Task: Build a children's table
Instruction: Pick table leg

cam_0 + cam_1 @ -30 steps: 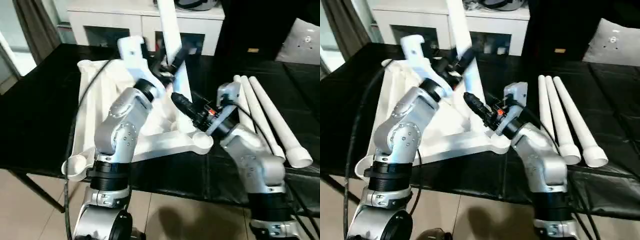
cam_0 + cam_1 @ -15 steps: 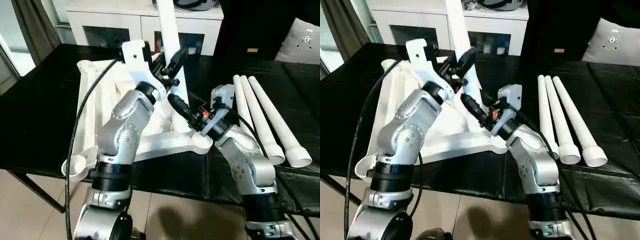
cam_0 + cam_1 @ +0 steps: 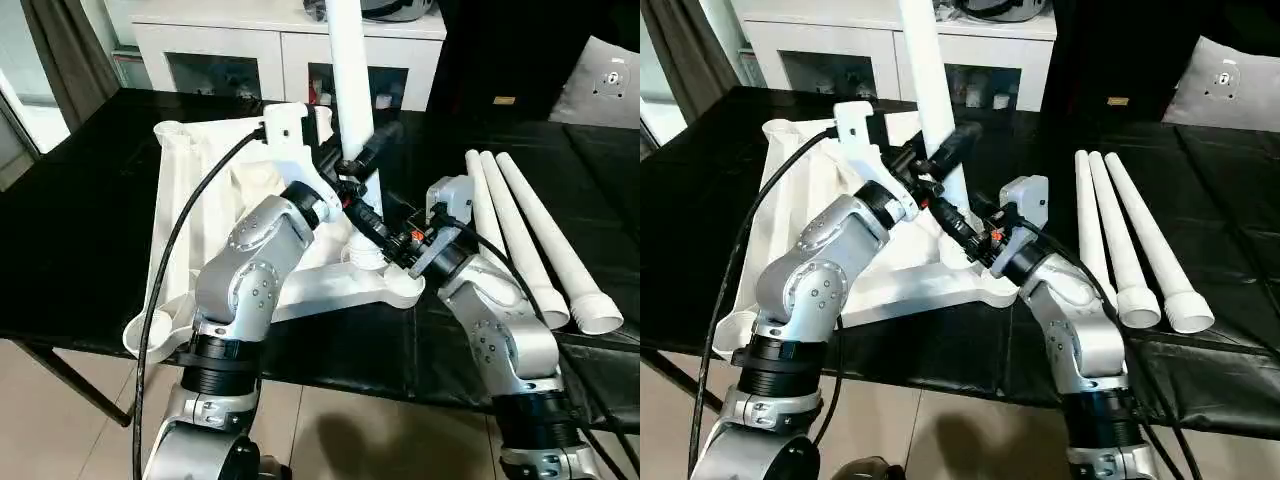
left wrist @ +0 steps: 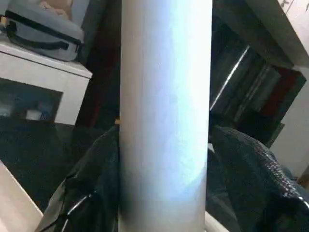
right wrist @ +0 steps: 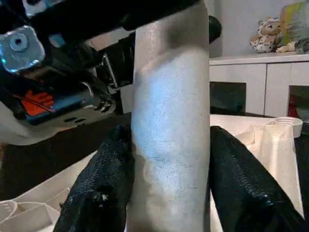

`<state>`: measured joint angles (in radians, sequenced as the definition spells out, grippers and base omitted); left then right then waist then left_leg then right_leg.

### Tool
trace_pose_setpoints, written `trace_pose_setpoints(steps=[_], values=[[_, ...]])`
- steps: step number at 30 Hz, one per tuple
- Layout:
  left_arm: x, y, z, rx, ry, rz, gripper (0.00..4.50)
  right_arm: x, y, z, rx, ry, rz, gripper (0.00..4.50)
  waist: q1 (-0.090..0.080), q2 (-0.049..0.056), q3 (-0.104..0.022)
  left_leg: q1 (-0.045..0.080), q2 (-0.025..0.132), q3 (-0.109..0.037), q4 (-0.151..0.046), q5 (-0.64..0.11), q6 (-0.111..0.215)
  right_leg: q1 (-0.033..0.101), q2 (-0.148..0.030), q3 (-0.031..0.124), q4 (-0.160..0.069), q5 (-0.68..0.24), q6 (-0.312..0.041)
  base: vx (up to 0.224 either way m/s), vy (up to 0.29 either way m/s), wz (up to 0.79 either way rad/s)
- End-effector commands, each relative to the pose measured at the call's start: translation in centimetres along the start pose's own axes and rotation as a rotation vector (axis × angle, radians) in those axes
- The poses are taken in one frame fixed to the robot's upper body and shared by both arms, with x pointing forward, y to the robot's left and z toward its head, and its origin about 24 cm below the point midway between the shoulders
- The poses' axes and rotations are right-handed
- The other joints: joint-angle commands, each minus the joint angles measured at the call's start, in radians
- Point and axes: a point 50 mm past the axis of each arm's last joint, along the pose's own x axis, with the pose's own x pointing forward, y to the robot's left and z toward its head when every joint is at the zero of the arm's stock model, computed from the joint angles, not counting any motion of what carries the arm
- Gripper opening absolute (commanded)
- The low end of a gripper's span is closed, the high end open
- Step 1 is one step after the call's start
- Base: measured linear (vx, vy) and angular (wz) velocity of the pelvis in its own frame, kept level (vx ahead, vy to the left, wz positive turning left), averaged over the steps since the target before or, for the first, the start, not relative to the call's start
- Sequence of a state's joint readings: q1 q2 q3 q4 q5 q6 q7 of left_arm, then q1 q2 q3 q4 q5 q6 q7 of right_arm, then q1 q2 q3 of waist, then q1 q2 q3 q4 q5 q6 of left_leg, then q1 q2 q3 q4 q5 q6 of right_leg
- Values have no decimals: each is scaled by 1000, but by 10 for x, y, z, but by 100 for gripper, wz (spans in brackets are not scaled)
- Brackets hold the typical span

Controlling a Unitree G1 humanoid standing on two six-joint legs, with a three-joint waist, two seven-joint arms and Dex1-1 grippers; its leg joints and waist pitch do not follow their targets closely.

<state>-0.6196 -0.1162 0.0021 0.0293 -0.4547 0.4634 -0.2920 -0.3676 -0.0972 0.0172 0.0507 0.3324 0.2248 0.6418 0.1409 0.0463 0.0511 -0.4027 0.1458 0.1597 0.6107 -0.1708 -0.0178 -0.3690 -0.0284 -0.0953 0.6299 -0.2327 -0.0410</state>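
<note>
Even indoor light on my head views, fairly bright; daylight spills in at the far left edge. Glare on the white leg [image 3: 349, 70] washes out its surface. The black table [image 3: 80, 230] swallows shadows. My wrist views are dimmer, with the leg and black fingers [image 4: 251, 174] soft.

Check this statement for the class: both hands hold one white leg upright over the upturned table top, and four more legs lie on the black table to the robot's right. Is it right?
Not quite. Three legs lie there, not four, as the left eye view shows. The rest stands: the left hand and the right hand both hold one upright leg over the upturned table top.
</note>
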Motion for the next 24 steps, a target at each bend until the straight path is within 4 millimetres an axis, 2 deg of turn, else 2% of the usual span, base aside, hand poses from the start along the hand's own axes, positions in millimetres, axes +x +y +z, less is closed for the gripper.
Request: trace_pose_setpoints(steps=[1,3,6,9,10,12,14,15,16,24], values=[[1,-3,-3,1,16,-20,303,5,5,3,-27,-10,36,189,-5,-7,-70,21,109,-45,-63,-118,92,45,-149,78,-80,-19,-144,0,0,0],[0,-2,-2,-8,7,-15,292,5,5,2,-27,-8,38,189,-4,-7,-70,21,108,-44,-62,-121,92,46,-152,79,-82,-28,-144,0,0,0],[0,-2,-2,-7,3,-10,247,5,5,2,-27,-7,39,189,-4,-7,-70,22,110,-45,-64,-126,91,44,-150,79,-82,-35,-141,0,0,0],[0,-1,-1,-6,-1,-5,242,6,5,2,-28,-5,38,189,-4,-8,-69,21,108,-44,-63,-128,91,45,-151,79,-83,-37,-141,0,0,0],[0,-1,-1,-5,-2,-4,214,6,4,2,-27,-5,35,189,-4,-8,-70,21,109,-45,-63,-122,92,44,-150,79,-81,-31,-141,0,0,0],[0,-1,-1,-4,-2,-4,203,6,4,1,-27,-5,31,189,-4,-7,-71,21,109,-45,-63,-117,94,45,-150,79,-80,-20,-142,0,0,0],[1,-1,-1,-3,-3,4,201,6,4,1,-27,-3,28,189,-4,-6,-70,21,109,-45,-63,-120,94,45,-151,79,-81,-20,-142,0,0,0],[1,-1,-1,-3,-3,6,194,6,3,1,-27,-2,27,189,-7,-16,-70,20,109,-44,-64,-120,95,45,-149,79,-81,-19,-142,0,0,0],[1,-1,-1,-3,-3,6,189,6,3,1,-27,-2,27,189,-4,-12,-70,22,109,-44,-63,-120,95,45,-152,79,-80,-23,-144,0,0,0],[2,6,0,0,-17,66,186,6,1,1,-47,10,16,189,-7,-11,-70,20,107,-43,-62,-113,98,44,-149,79,-82,-35,-137,0,0,0]])
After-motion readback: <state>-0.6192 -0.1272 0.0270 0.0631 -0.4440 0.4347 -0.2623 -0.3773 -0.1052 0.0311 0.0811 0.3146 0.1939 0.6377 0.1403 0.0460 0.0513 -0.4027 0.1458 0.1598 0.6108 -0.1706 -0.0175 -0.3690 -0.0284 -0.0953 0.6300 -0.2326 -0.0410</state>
